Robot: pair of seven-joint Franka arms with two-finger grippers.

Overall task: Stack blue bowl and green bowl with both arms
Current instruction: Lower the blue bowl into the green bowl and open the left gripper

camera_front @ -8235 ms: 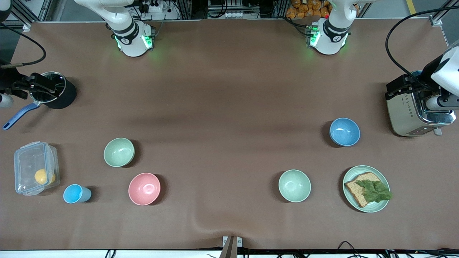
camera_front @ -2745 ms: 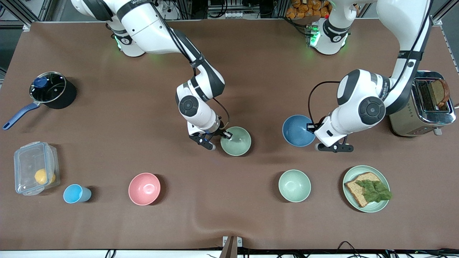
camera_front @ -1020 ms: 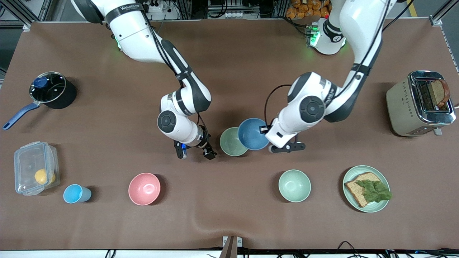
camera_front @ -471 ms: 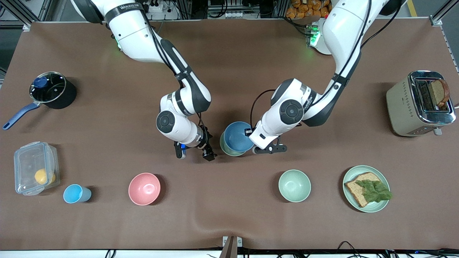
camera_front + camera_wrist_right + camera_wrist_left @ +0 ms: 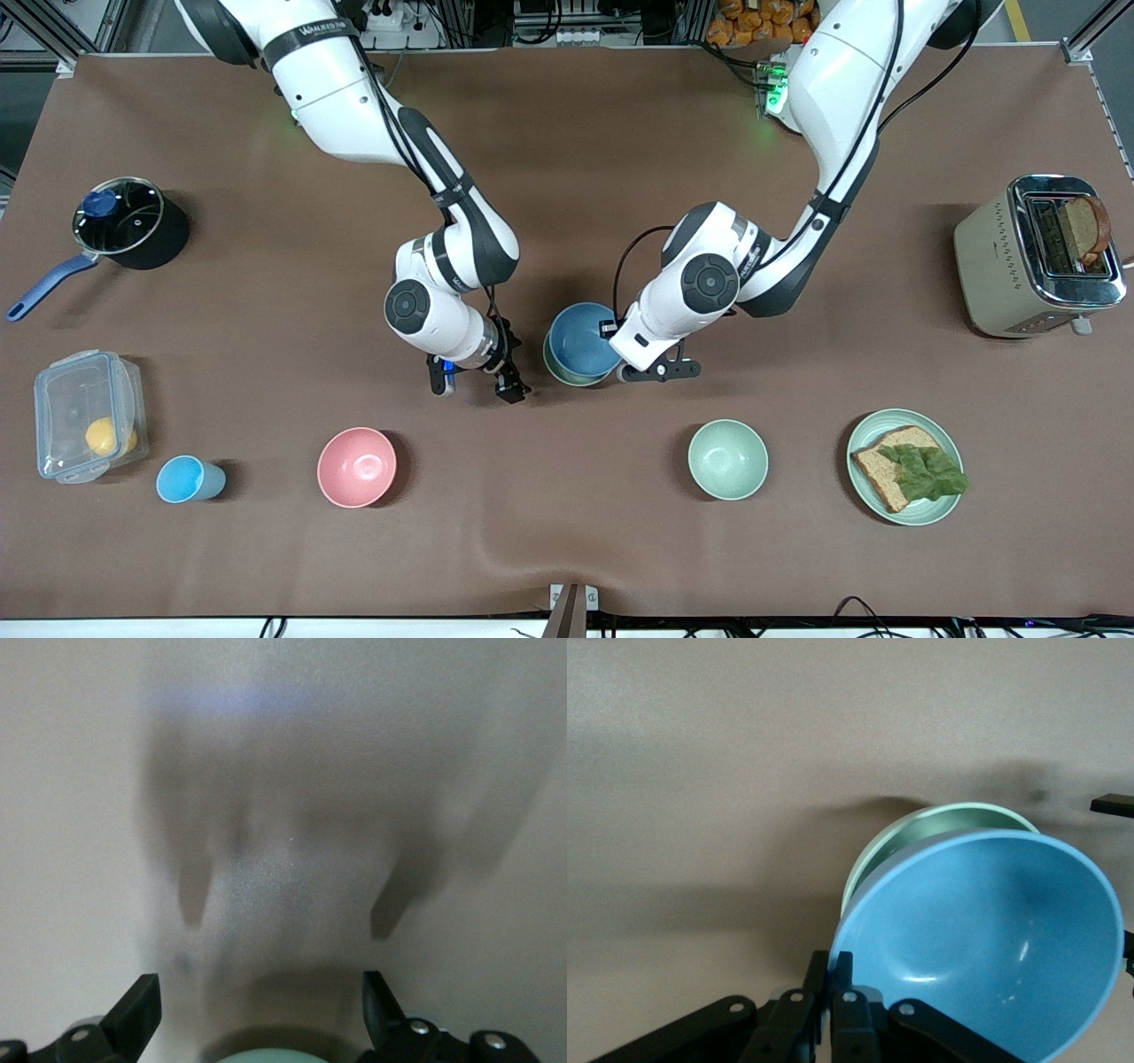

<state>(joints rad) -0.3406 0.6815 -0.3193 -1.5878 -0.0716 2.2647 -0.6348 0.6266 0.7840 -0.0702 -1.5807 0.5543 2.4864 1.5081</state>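
The blue bowl sits tilted in the green bowl at the table's middle; only part of the green rim shows under it. My left gripper is shut on the blue bowl's rim on the side toward the left arm's end. In the left wrist view the fingers pinch the blue bowl, with the green bowl beneath it. My right gripper is open and empty just above the table, beside the bowls toward the right arm's end. In the right wrist view it is over bare table.
A paler mint bowl, a plate with bread and lettuce, a pink bowl and a light-blue cup lie nearer the front camera. A plastic box and a pot stand at the right arm's end, a toaster at the left arm's.
My left gripper has brought the blue bowl over the green bowl and lowered it into it. My right gripper, which let go of the green bowl earlier, is now much lower and nearer the table's middle.
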